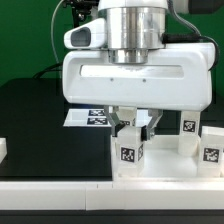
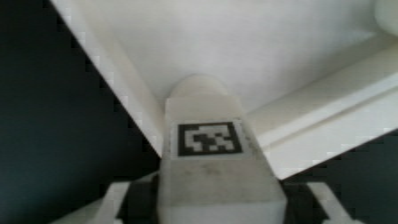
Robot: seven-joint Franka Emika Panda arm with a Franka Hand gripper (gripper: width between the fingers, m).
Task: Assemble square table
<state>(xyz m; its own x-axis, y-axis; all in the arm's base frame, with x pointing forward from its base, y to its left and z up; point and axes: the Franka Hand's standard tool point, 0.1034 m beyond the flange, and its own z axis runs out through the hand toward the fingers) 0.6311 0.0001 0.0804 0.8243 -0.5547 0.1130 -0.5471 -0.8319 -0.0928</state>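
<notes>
My gripper (image 1: 131,134) hangs under the big white wrist housing and is shut on a short white block leg (image 1: 127,152) with a black-and-white tag facing the camera. The leg stands upright over the near left part of the white square table top (image 1: 170,172). In the wrist view the leg (image 2: 215,150) runs between my fingers (image 2: 128,202), tag up, pointing at a raised-rim corner of the table top (image 2: 267,50). No corner hole shows under it. Two more tagged legs (image 1: 188,130) (image 1: 210,150) stand at the exterior view's right.
The marker board (image 1: 88,118) lies on the black table behind my gripper. A small white part (image 1: 3,150) sits at the exterior view's left edge. A long white bar (image 1: 60,197) runs along the front. A green wall is behind.
</notes>
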